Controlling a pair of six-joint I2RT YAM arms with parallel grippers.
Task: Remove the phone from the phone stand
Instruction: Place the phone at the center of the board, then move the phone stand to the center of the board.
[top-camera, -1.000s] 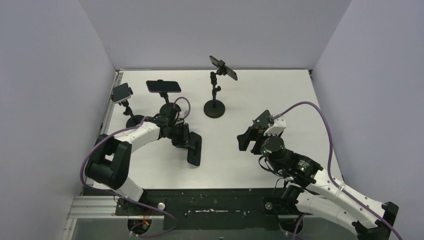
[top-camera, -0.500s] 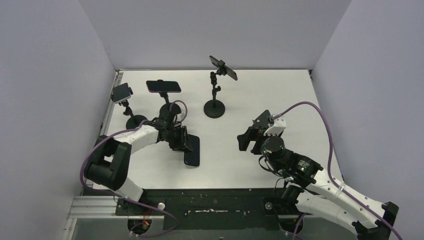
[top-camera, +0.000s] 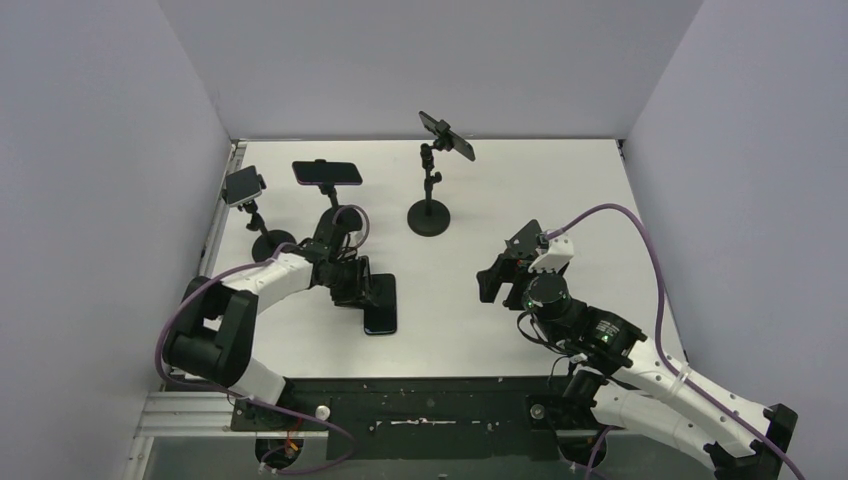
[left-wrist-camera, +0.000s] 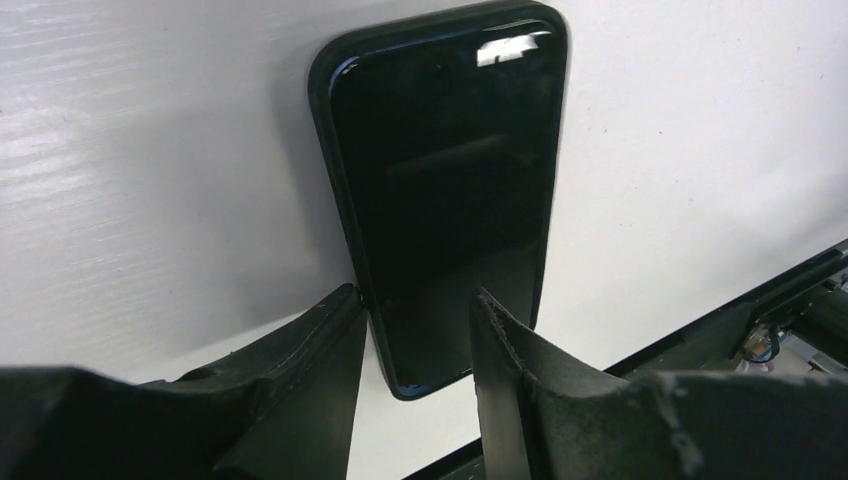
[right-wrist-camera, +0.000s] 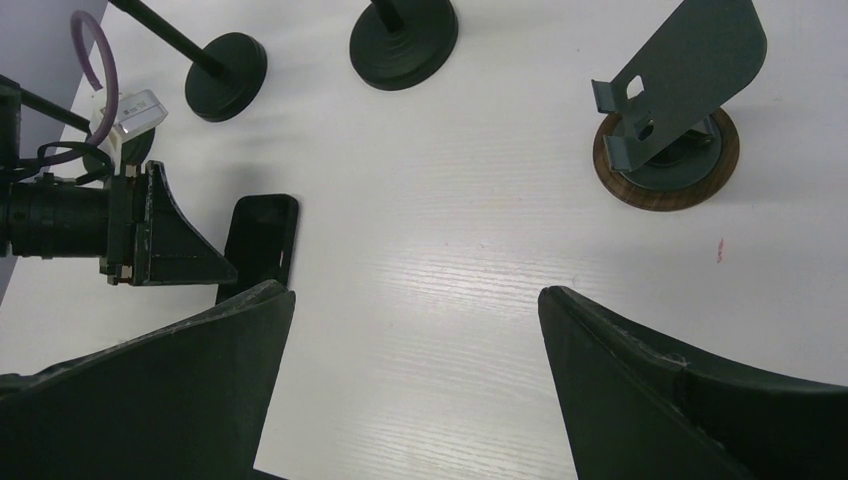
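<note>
Phone (left-wrist-camera: 445, 180) flat on table (top-camera: 450, 300), screen up, off the stand (right-wrist-camera: 680, 70), which sits well away toward 3 o'clock. Left gripper (left-wrist-camera: 415, 300) at its near end, one finger by a long edge, the other over the screen, fingers narrowly apart; not clamped. Right gripper (right-wrist-camera: 415, 300) spread wide, empty. Likely stiff, glassy, slippery, fragile: best pinched across the long edges, near mid-length.

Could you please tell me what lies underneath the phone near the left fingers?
White table shows around the phone, whose screen faces up. Anything directly beneath is covered by the phone itself, and the left fingers hide part of its near end.
</note>
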